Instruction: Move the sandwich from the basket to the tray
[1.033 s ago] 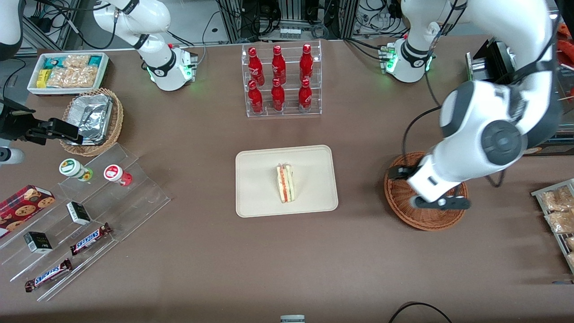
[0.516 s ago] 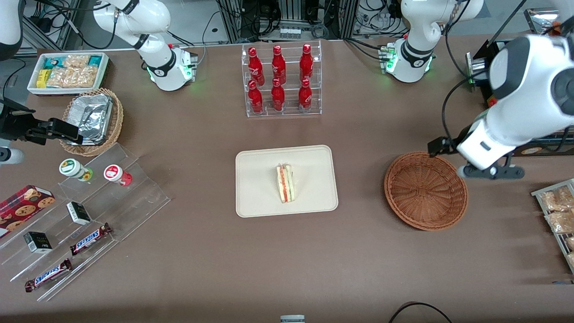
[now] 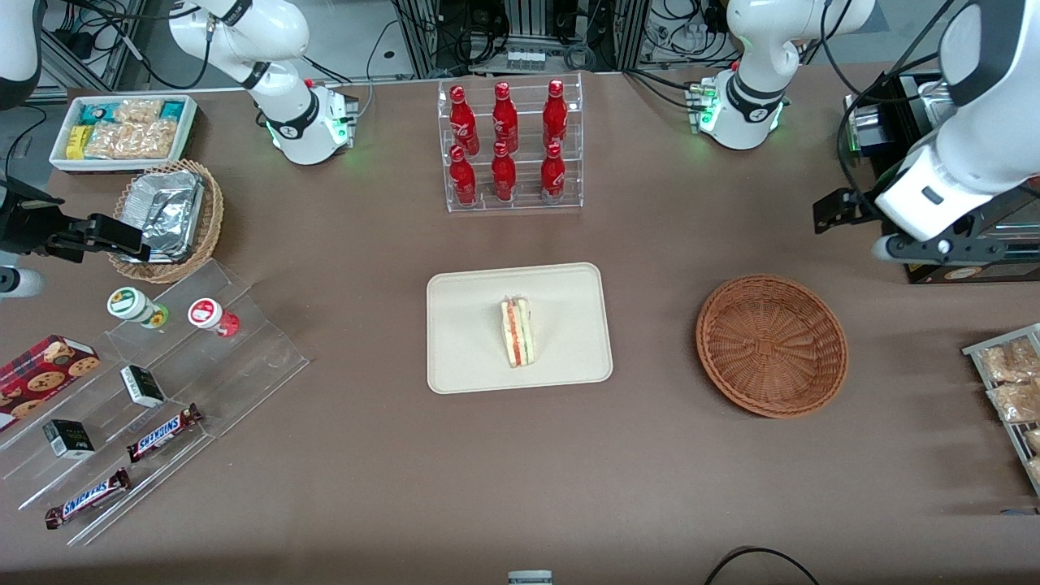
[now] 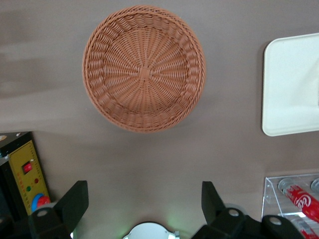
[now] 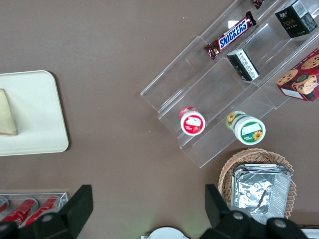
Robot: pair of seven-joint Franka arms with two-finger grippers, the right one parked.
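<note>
Left gripper [image 4: 144, 206] hung high with fingers [image 4: 75, 199] spread wide, holding nothing, farther from front camera than wicker basket [image 3: 771, 344] and toward working arm's end. Half second before, it hovered just beside basket rim; since risen and pulled away. Basket below gripper held nothing. Sandwich [image 3: 517, 331] lay on cream tray [image 3: 463, 325], well apart from gripper, unmoved. Coca-Cola script legible on red bottles [image 3: 504, 140]; "SNICKERS" on two bars [image 3: 163, 432].

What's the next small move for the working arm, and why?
Probably just park it. The sandwich already lies on the tray, the basket holds nothing, and the open gripper hangs empty, farther from the front camera than the basket.
</note>
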